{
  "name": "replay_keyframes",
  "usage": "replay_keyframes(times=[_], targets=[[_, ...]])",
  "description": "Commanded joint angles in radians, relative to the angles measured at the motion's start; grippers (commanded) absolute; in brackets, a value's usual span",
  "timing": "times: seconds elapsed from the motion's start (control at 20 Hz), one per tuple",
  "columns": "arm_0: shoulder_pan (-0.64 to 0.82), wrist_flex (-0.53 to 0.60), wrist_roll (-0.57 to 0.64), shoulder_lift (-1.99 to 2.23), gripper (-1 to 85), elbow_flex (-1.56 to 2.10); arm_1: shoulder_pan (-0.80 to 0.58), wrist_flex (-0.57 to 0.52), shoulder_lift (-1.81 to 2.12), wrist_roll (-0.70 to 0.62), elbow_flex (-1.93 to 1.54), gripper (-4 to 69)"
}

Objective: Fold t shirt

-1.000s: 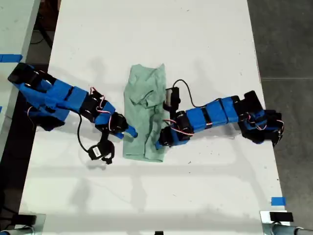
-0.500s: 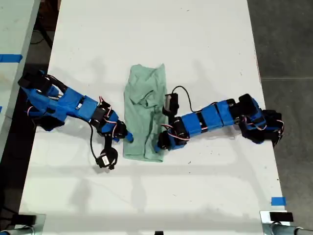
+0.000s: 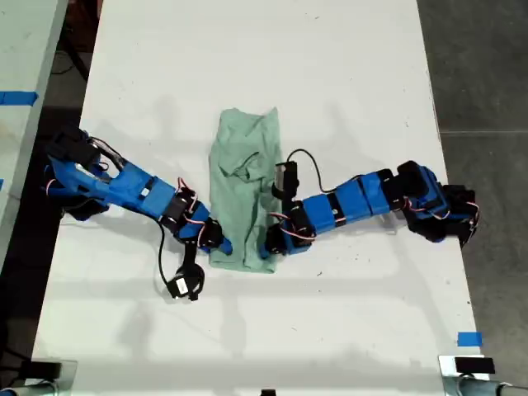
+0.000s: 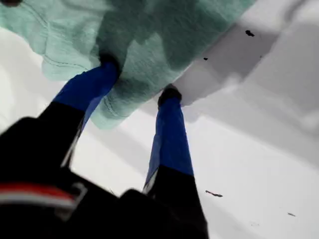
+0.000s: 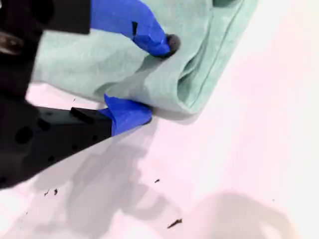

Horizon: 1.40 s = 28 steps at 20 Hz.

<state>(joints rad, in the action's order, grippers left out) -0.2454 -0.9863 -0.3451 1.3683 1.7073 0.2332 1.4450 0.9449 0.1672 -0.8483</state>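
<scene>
Fingers (image 4: 169, 97) of my first gripper (image 4: 139, 79) standing apart astride a corner of the wrinkled pale mint-green fabric t shirt (image 3: 243, 194), fingers (image 5: 149, 40) of my second gripper (image 5: 147, 79) spreading around another folded corner, shirt lying on the white table (image 3: 346, 74) between both.

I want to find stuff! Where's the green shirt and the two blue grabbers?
pale mint-green fabric t shirt (image 3: 241, 177), exterior view, wrinkled middle.
my first gripper (image 4: 141, 77), first wrist view, between blue fingertips.
my second gripper (image 5: 158, 79), second wrist view, between blue fingertips.
</scene>
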Motion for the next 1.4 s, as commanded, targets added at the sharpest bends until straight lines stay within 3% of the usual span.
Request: replay_keyframes(times=[0.0,0.05,0.2,0.5,0.75,1.05,1.35], targets=[[-0.006,0.012,0.006,-0.044,4.2,-0.123,-0.012,-0.009,0.014,-0.015,0.052,12.1],[-0.011,0.012,-0.006,-0.054,-0.1,-0.140,-0.011,-0.014,0.014,-0.038,0.052,9.2],[-0.020,-0.037,-0.002,-0.087,-0.1,-0.218,-0.008,-0.043,0.014,-0.060,0.048,-0.4],[-0.031,-0.190,0.021,-0.089,-0.1,-0.388,-0.002,0.081,0.072,-0.075,0.121,-0.5],[0.011,-0.399,0.086,0.008,-0.1,-0.666,-0.041,0.055,0.282,-0.170,0.114,-0.5],[0.229,-0.637,0.104,0.089,-0.1,-0.649,-0.301,-0.074,0.345,-0.437,0.086,-0.5],[0.584,-0.647,0.337,0.221,-0.1,-0.459,-0.535,-0.176,0.344,-0.612,0.081,-0.5]])
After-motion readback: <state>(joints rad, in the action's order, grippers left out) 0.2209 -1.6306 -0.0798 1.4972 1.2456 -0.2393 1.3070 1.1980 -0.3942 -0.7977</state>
